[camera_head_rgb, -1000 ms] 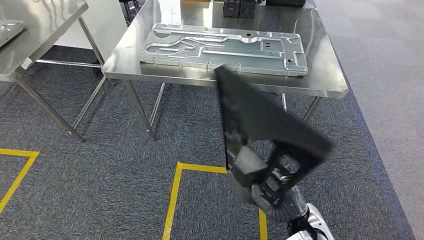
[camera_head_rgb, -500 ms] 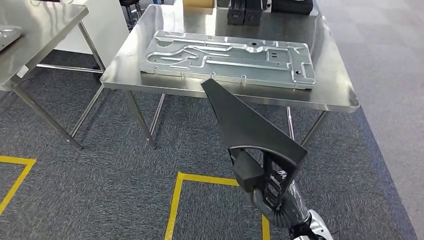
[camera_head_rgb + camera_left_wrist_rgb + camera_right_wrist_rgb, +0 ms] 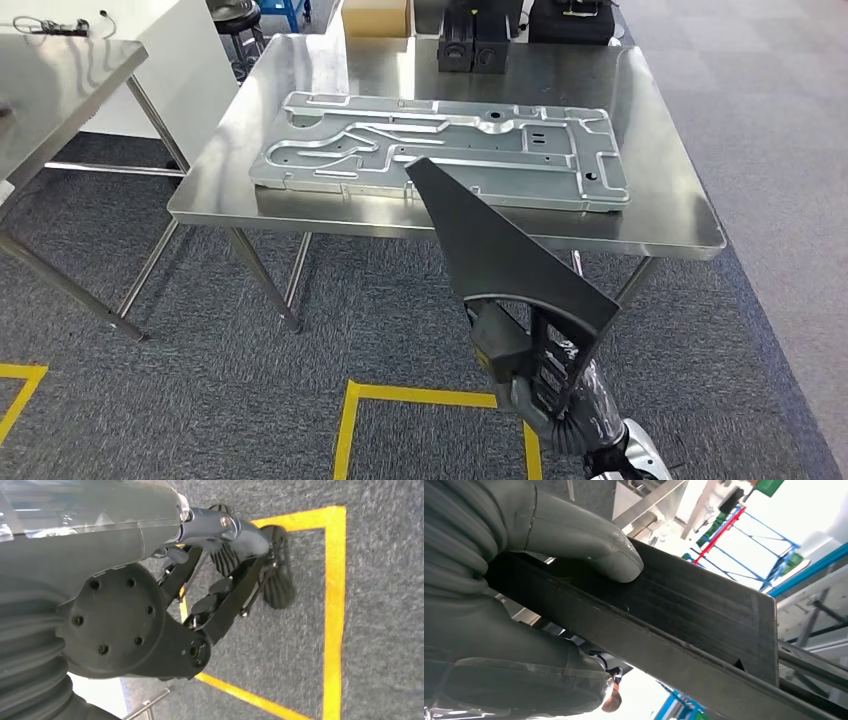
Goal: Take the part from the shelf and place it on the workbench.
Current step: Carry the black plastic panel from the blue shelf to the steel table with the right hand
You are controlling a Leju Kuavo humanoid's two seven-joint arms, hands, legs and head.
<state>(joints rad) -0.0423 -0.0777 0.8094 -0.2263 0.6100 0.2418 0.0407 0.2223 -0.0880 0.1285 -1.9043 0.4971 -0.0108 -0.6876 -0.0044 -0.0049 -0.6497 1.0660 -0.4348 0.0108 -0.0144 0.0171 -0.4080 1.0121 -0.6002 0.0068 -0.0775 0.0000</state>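
Black plastic part (image 3: 500, 255), flat, wedge-shaped, tapering to point, gripped at wide end by right hand (image 3: 525, 365); thumb (image 3: 589, 542) presses its face. Pointed tip aims ahead toward steel workbench (image 3: 660, 215), likely for setting down beside grey metal plate (image 3: 440, 150). Left hand state: open, empty.

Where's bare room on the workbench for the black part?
Judging from the head view: the right margin of the workbench, beside the metal plate, and the strip behind it are bare. Narrow strip along the front edge. Far edge crowded: cardboard box, black boxes. Right hand holds the black part.
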